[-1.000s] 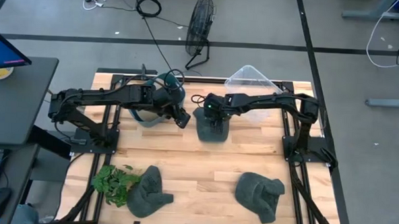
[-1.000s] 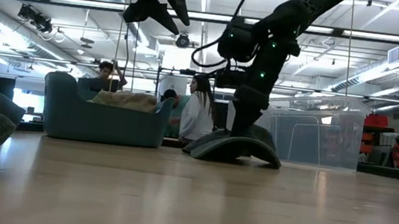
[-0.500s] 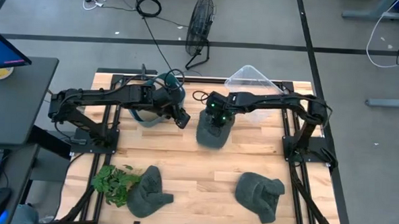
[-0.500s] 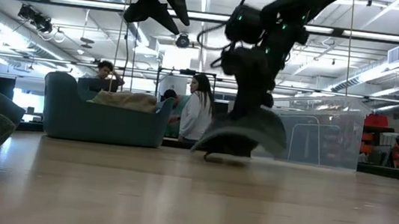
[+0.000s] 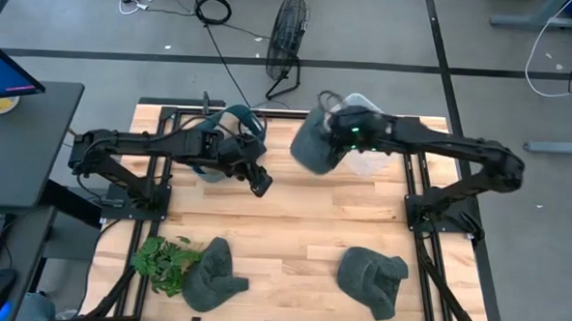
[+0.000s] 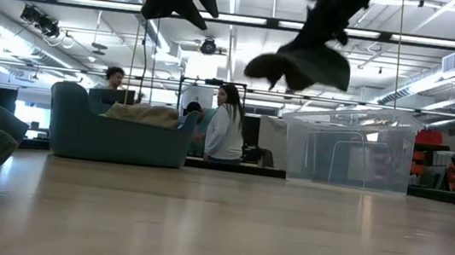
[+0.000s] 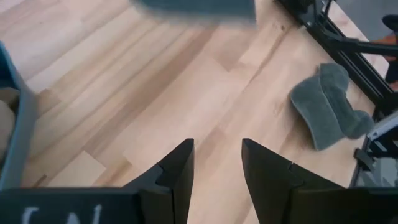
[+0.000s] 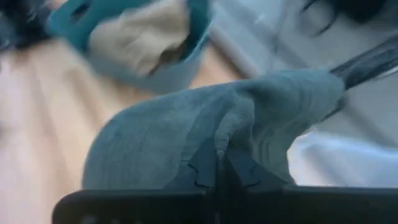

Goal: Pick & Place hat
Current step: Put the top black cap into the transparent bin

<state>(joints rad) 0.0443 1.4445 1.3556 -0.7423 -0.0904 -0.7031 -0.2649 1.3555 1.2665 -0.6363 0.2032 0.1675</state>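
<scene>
The right gripper [image 5: 337,136] pinches a grey hat [image 5: 314,142] tight, high above the table [image 5: 293,219] — near the clear bin [image 6: 349,150]. The left gripper [image 7: 216,171] hangs open.

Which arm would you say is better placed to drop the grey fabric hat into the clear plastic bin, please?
Right. The right gripper already holds the grey fabric hat aloft beside the clear plastic bin; the left gripper is open, empty.

Plant [image 5: 163,260], fan [image 5: 286,46], perhaps cables [image 5: 213,9].
</scene>
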